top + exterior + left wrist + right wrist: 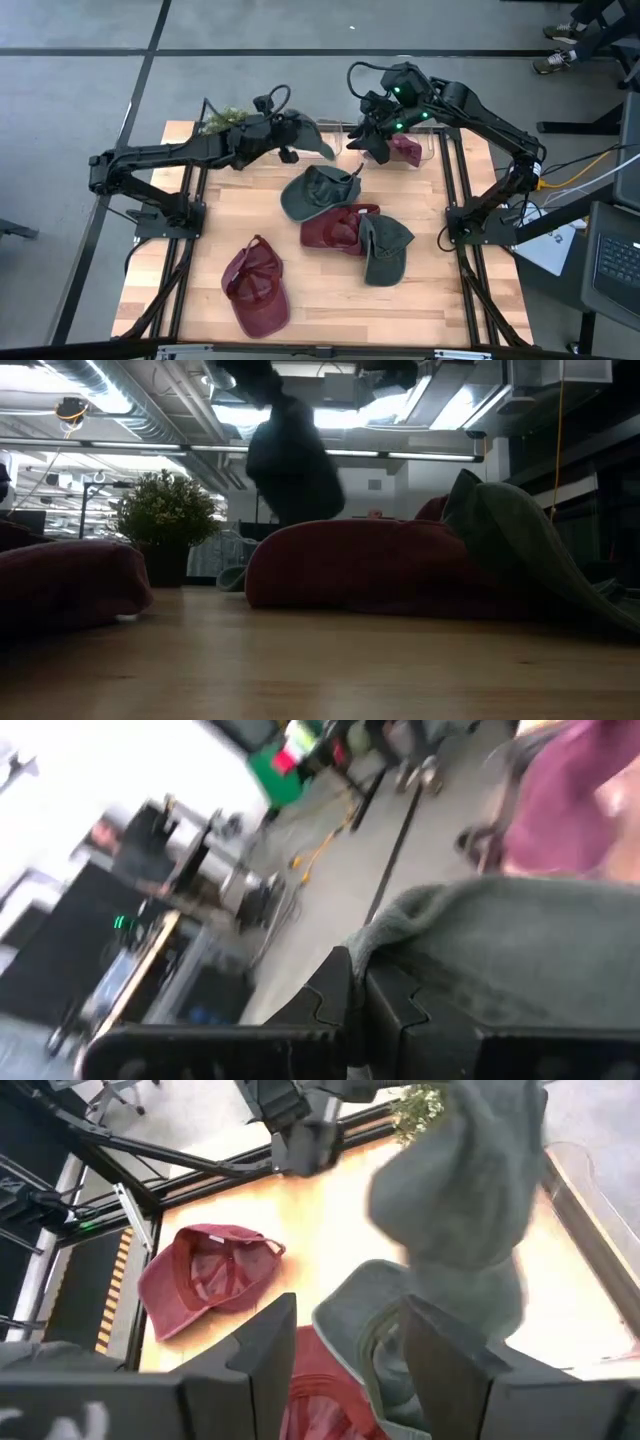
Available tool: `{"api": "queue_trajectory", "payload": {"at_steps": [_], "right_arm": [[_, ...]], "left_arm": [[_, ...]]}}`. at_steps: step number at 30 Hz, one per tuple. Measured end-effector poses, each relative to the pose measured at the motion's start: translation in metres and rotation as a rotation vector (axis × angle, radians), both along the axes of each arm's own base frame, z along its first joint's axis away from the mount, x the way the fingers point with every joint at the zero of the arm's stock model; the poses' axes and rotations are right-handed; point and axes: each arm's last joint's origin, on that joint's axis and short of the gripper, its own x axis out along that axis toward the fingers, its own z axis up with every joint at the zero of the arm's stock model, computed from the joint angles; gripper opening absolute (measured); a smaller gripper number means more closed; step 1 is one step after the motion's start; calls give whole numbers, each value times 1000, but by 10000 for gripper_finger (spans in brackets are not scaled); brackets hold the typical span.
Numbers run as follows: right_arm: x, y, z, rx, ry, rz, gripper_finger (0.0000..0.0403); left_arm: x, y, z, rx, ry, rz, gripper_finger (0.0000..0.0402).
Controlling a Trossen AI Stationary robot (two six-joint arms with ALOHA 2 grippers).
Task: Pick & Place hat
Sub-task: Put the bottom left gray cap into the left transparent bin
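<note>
My left gripper (283, 137) is high over the table's far middle, shut on a dark green cap (308, 134). In the low view the cap (294, 460) hangs in the air. My right gripper (373, 138) hovers open just right of that cap and touches nothing. Its fingers (262, 1352) point down over the caps below. A maroon cap (406, 150) lies in a clear bin (436, 150) at the far right. On the table lie a green cap (320, 192), a maroon cap (336, 229), a second green cap (385, 249) and a second maroon cap (256, 287). My left gripper pinches the green cap's soft fabric edge (395, 920) between its two shut fingers (330, 990). One layer or several, I cannot tell. The cap is lifted clear of the table and hangs below the fingers (470, 1190).
A small potted plant (225, 120) stands at the far left corner, close behind my left arm. The caps crowd the middle and near left of the tabletop. Bare wood (215, 215) shows on the right and along the near edge.
</note>
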Motion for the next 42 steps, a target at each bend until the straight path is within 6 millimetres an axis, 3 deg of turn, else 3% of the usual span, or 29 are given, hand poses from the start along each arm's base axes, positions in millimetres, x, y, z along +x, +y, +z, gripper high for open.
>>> {"api": "queue_trajectory", "payload": {"at_steps": [9,19,24,28,42], "right_arm": [[0,-1,-1,-17,13,-39,177],[0,-1,0,-11,11,-45,177],[0,-1,0,-11,10,-45,177],[0,-1,0,-12,10,-45,177],[1,-1,0,-32,9,-30,177]], "left_arm": [[14,43,-31,-17,77,171,4],[36,67,-66,-48,116,209,6],[41,79,-85,-30,189,321,7],[42,81,-91,-4,218,396,7],[49,69,-93,-68,152,310,8]]}}
